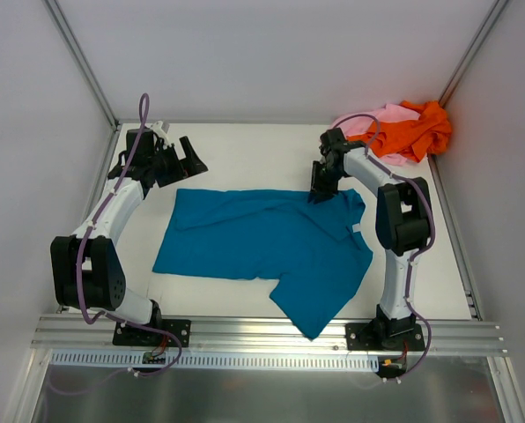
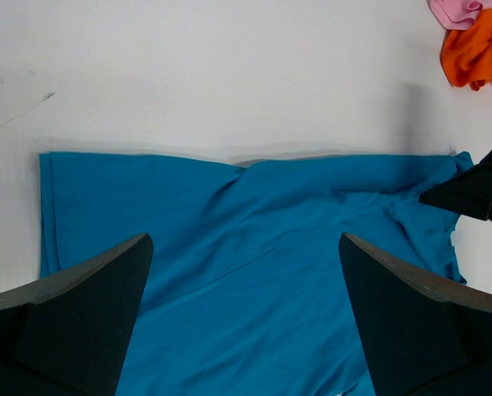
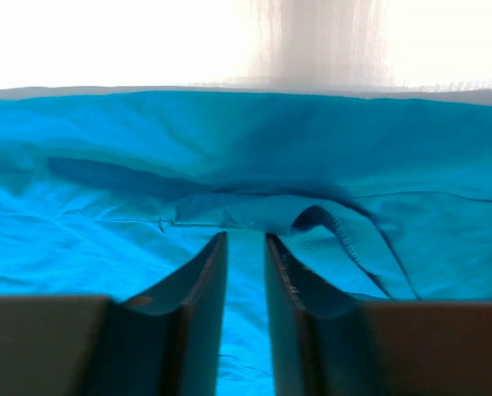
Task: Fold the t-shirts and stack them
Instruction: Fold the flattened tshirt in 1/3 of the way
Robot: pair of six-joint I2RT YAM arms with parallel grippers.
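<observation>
The teal-blue t-shirt (image 1: 262, 242) lies spread out in the middle of the table, one part trailing toward the front edge, with a small white tag (image 1: 357, 229) near its right side. My right gripper (image 1: 320, 194) is down on its far edge; in the right wrist view the jaws (image 3: 246, 235) stand almost together, with a bunched ridge of teal cloth (image 3: 147, 148) at their tips. My left gripper (image 1: 179, 159) is wide open and empty, above the far left of the shirt (image 2: 254, 247). The orange shirt (image 1: 417, 128) and the pink shirt (image 1: 381, 119) lie crumpled in the far right corner.
White enclosure walls with metal posts surround the table on three sides. A metal rail (image 1: 271, 335) runs along the front edge, under the arm bases. The orange (image 2: 477, 49) and pink (image 2: 456, 10) shirts also show in the left wrist view, as does the right gripper (image 2: 477, 190).
</observation>
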